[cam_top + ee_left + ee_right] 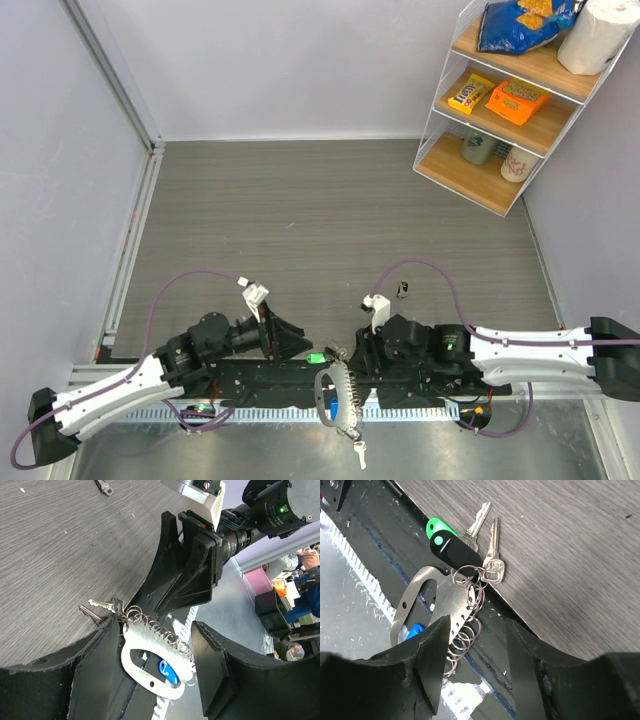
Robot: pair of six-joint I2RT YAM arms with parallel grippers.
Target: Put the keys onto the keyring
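The keyring (335,393), a pale grey oval plate with a row of wire rings and a blue tag (167,673), lies across the black base at the table's near edge. A green-headed key (440,527), a black-headed one (456,551) and two plain silver keys (492,555) hang from the rings at its far end. Another silver key (360,455) hangs at its near end. My left gripper (155,675) is open, with nothing between its fingers. My right gripper (477,660) is open just over the rings (462,635).
A small dark key (402,290) lies loose on the grey table beyond the right arm; it also shows in the left wrist view (103,486). A wire shelf (510,100) with snacks stands at the back right. Purple cables loop by both arms.
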